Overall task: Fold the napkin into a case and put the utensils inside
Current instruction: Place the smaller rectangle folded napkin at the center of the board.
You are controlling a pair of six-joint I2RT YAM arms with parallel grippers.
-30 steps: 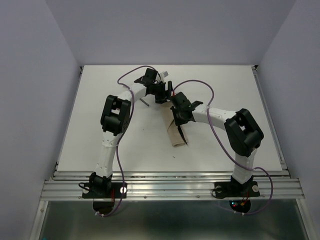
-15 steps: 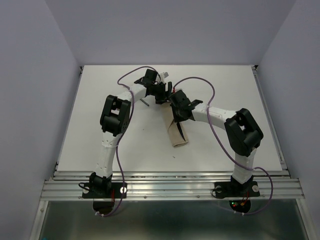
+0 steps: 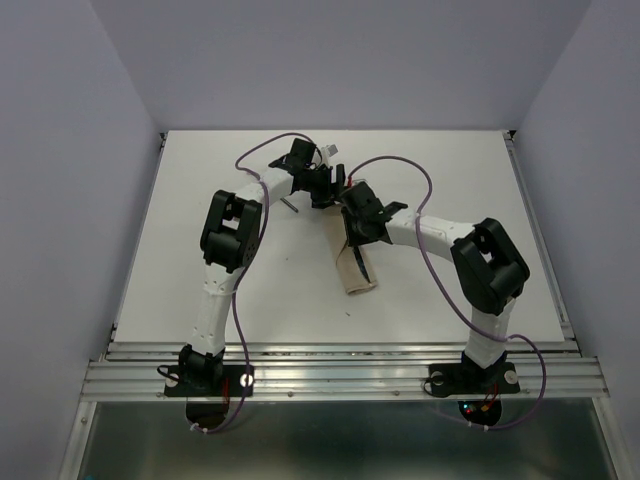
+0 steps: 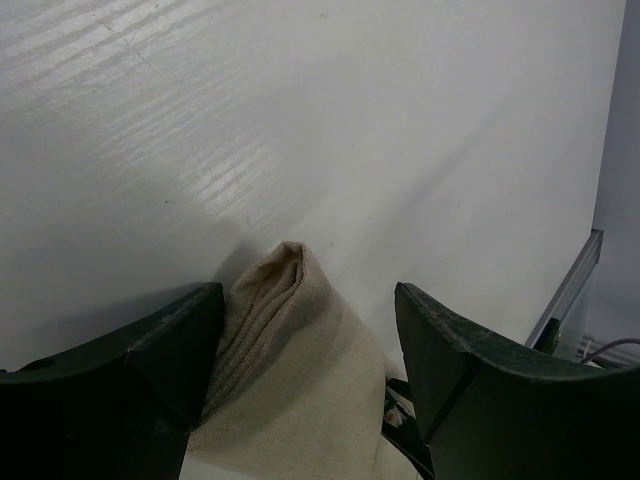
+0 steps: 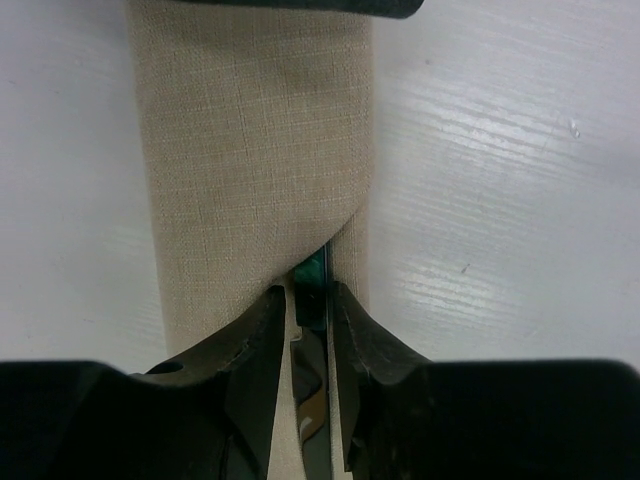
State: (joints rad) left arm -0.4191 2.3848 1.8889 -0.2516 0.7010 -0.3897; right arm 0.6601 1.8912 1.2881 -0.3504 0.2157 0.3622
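The left arm rises from its base at the near edge, bends at a raised elbow and sends its forearm toward the far middle of the bench, with the wrist tipped down. Just left of that wrist a loose utensil lies flat, a short grey stick apart from the cloth. The left gripper is released, its two dark fingers spread wide and straddling one end of the napkin without pinching it. The napkin lies at the middle of the bench between the two arms, folded into a narrow oblong case. Its long axis runs from far to near, the near end leaning slightly right. It is plain beige woven cloth; the end under the left gripper is a rounded, layered fold, and in the right wrist view a flap edge crosses it on a slant. The right gripper is slightly open and closing, its fingers almost together on a thin utensil seen edge-on, whose tip goes under that slanted flap. The right arm reaches in from the right, elbow raised, forearm pointing left.
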